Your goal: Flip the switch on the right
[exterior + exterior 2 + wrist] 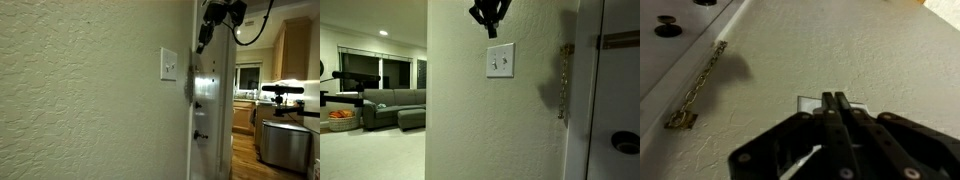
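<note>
A white rectangular switch plate (pixel 500 61) with two small toggle levers is set in the textured beige wall; it also shows edge-on in an exterior view (pixel 168 64) and partly behind my fingers in the wrist view (pixel 808 103). My gripper (pixel 492 31) hangs just above the plate's top edge, fingers pointing down at it. In the wrist view the two fingers (pixel 835 99) are pressed together, shut and empty, with their tips over the plate's upper edge. The right toggle (pixel 505 62) is apart from the fingertips.
A brass door chain (pixel 561 82) hangs on the wall's edge right of the plate, also in the wrist view (pixel 698 88). A white door with a dark knob (pixel 624 142) stands beside it. A grey sofa (pixel 395 107) sits in the room behind.
</note>
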`<move>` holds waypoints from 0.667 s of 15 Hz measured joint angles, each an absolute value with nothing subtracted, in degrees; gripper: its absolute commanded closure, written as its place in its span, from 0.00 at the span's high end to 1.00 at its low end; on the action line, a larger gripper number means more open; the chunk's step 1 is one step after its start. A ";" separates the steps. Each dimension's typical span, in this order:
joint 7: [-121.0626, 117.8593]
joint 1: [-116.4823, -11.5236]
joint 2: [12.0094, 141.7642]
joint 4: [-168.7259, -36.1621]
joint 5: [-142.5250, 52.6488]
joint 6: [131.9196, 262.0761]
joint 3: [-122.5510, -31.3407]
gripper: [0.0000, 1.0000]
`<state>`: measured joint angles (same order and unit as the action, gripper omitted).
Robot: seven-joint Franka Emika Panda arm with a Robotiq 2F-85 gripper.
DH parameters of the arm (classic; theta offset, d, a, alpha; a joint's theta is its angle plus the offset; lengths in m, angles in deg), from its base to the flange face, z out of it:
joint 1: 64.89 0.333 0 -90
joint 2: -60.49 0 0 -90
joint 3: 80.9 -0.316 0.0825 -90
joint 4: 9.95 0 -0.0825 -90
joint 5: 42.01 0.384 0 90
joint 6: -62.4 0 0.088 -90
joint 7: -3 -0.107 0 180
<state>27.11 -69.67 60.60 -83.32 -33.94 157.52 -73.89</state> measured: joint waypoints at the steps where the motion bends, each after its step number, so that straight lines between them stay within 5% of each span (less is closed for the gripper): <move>1: 27.48 -69.67 60.36 -82.93 -33.95 156.24 -73.72 0.39; 10: 29.32 -69.58 61.27 -85.25 -34.53 150.01 -73.73 0.97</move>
<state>29.32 -69.58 61.27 -85.25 -34.53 150.01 -73.73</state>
